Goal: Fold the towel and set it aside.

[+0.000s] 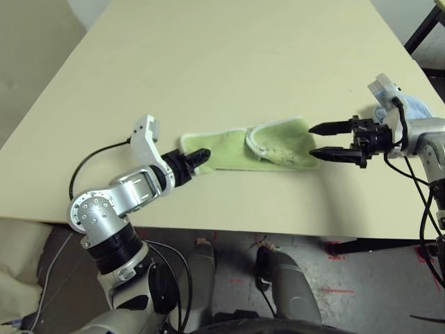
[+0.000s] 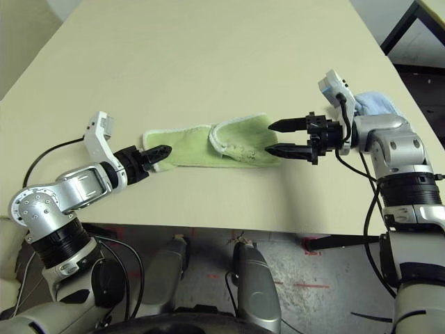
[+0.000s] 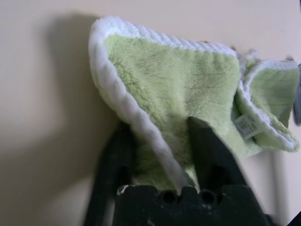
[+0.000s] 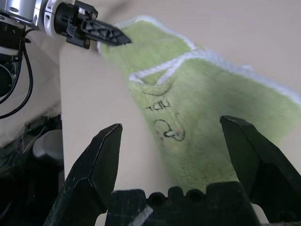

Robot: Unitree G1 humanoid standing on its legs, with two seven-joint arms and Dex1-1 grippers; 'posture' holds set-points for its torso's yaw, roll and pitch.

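The green towel (image 1: 257, 146) lies folded into a long strip on the table (image 1: 208, 56), the left gripper (image 1: 197, 158) is closing on its left end, the right gripper (image 1: 327, 141) waits wide open just past its other end, so more folding and putting aside remain.

I read this as a robot test lab, not a home. The work surface is a plain cream table (image 1: 208, 62) with no covering. Past its near edge I see bare grey concrete floor (image 1: 361, 285) marked with red tape crosses (image 1: 336, 256). Loose black cables (image 1: 424, 229) hang beside the table's right corner.
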